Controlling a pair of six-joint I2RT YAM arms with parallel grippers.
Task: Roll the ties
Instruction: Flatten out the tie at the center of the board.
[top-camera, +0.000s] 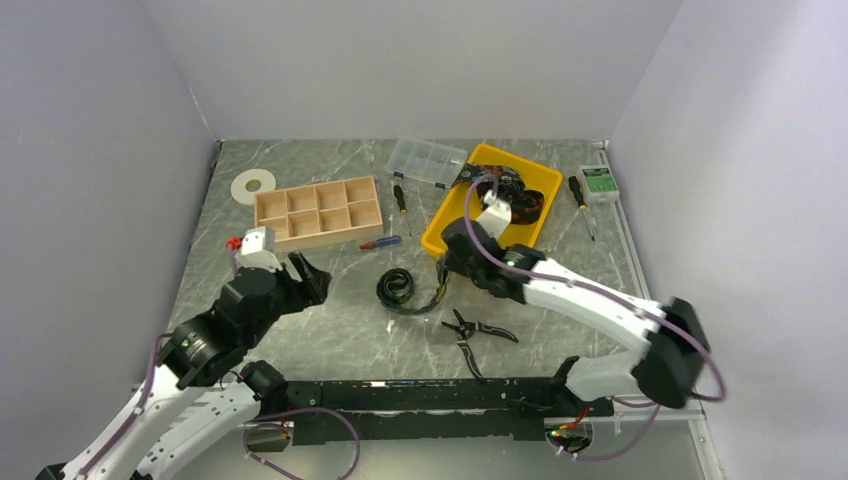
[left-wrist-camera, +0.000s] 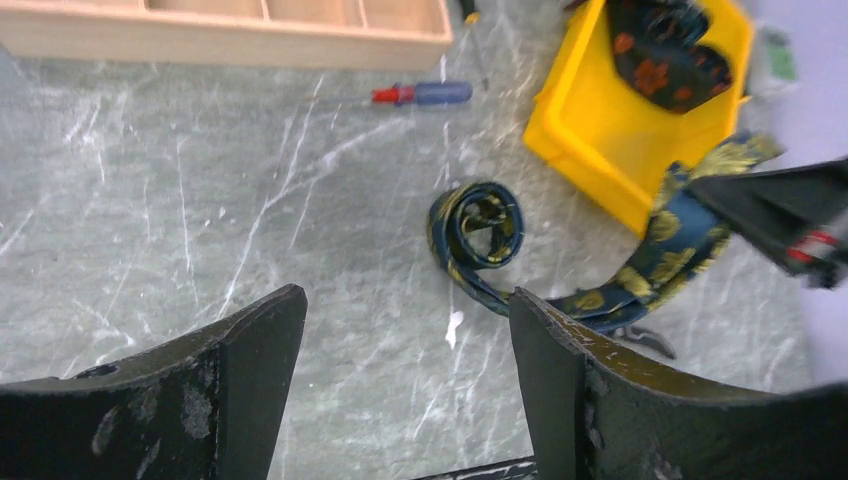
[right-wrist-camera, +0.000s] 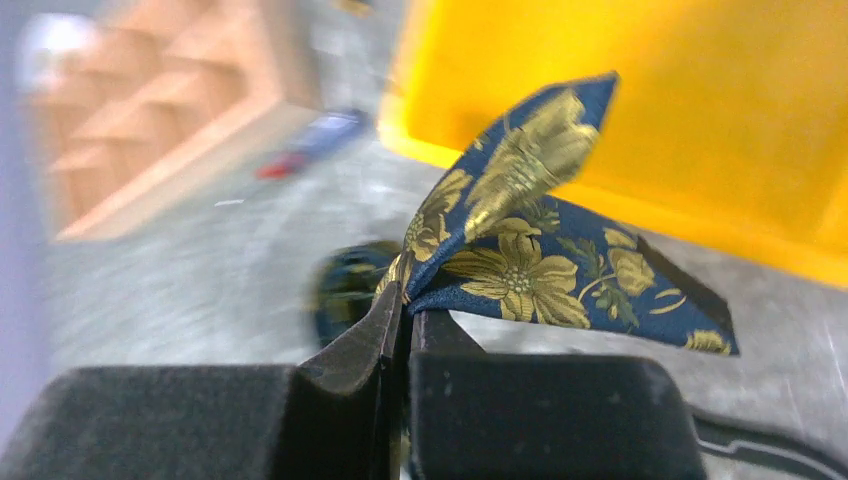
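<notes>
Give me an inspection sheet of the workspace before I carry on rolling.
Surface: grey marbled table, flat.
Job's things: one tie partly coiled on the table, its tail raised; more ties in the yellow bin.
Clutter: wooden divider tray, clear organizer box, white roll, screwdrivers, pliers, green box.
Grippers: left gripper open, hovering over the table; right gripper shut on the tie's tail.
Cables: purple cables along both arms, one arching over the bin.
Surroundings: white walls on three sides.

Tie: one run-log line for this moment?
right gripper: shut on tie | left gripper: open, empty | tie: other end coiled on table
</notes>
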